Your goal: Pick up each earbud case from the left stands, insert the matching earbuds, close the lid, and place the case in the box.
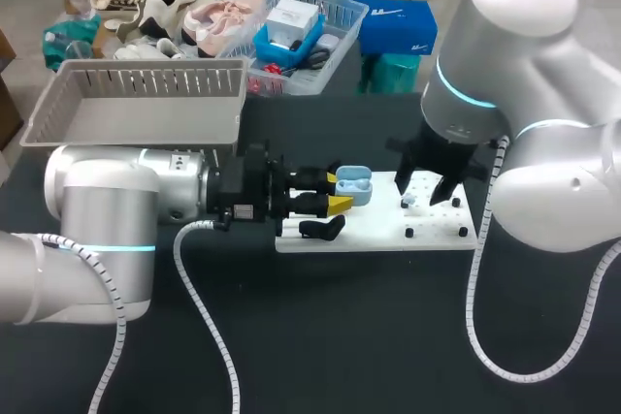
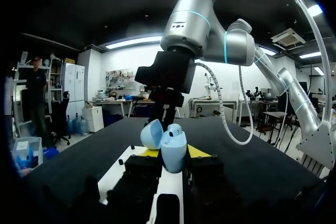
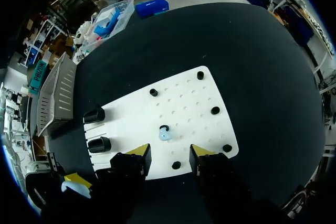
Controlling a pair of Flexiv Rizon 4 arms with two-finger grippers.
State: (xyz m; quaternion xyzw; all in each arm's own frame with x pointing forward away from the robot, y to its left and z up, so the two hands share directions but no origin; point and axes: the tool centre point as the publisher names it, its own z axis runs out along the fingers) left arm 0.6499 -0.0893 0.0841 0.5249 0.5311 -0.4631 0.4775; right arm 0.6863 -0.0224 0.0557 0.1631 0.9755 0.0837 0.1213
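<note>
Left gripper clamped the open blue earbud case — right gripper hung spread, empty, above an earbud on the board.

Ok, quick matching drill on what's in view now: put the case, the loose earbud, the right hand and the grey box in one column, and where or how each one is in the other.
Things
1. earbud case
2. earbud
3. right hand
4. grey box

Place or state
A. open, above the white board
B. at the back left of the table
C. held in the left hand, lid open
D. sitting on the white board

Pairs: 1-C, 2-D, 3-A, 4-B
</note>
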